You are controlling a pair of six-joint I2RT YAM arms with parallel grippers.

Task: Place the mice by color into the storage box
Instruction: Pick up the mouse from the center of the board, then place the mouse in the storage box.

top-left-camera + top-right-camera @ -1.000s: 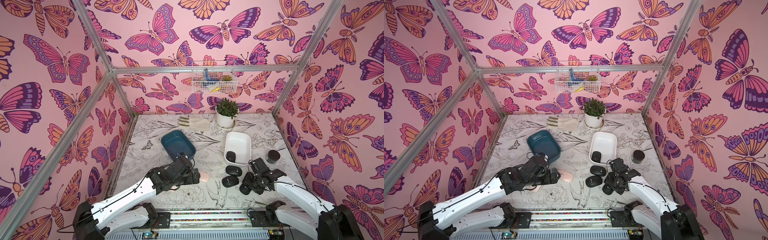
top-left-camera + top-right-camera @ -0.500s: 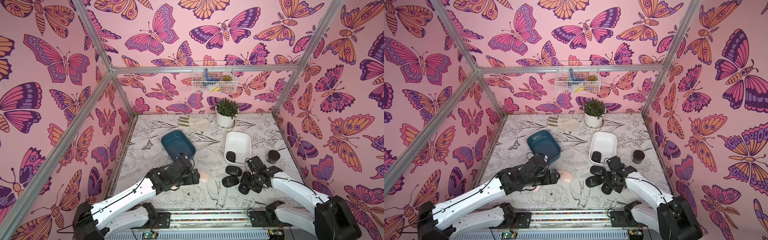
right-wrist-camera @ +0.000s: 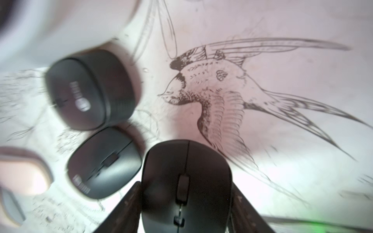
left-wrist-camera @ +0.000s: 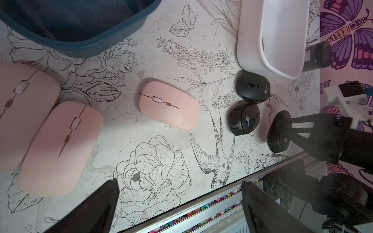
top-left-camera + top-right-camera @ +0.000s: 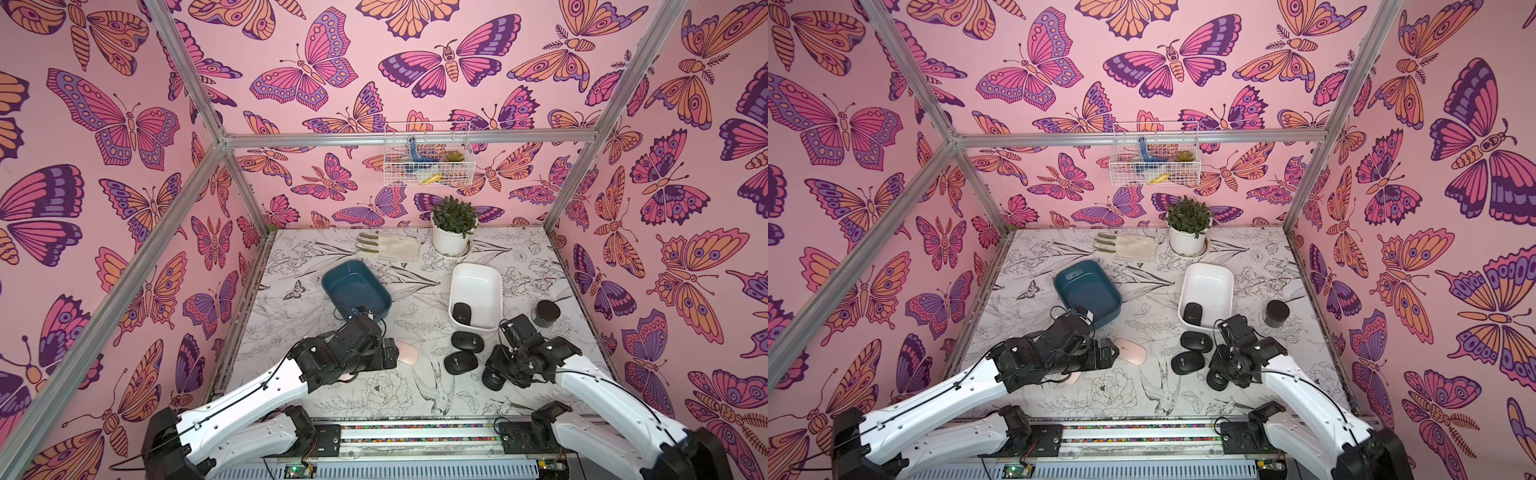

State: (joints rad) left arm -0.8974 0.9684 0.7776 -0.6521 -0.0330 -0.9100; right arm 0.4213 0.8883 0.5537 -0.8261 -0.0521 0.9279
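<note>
Noted: white box [image 5: 494, 278] toward desk's [image 5: 415, 399] right edge holding one black mouse [image 5: 461, 313]; three pink mice [image 4: 168, 108] front-centre beneath left tool [image 4: 177, 203], prongs wide apart; right tool [image 3: 185, 203] clamped on black mouse [image 3: 185, 181].

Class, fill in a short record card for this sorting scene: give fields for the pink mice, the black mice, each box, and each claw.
Pink mice: three on the table; one lies alone, two side by side, touching
Black mice: one in the white box; two on the table beside it; one between the right claw's fingers
White box: holds one black mouse
Blue box: no mice inside
Left claw: open, holds nothing
Right claw: closed on a black mouse
</note>
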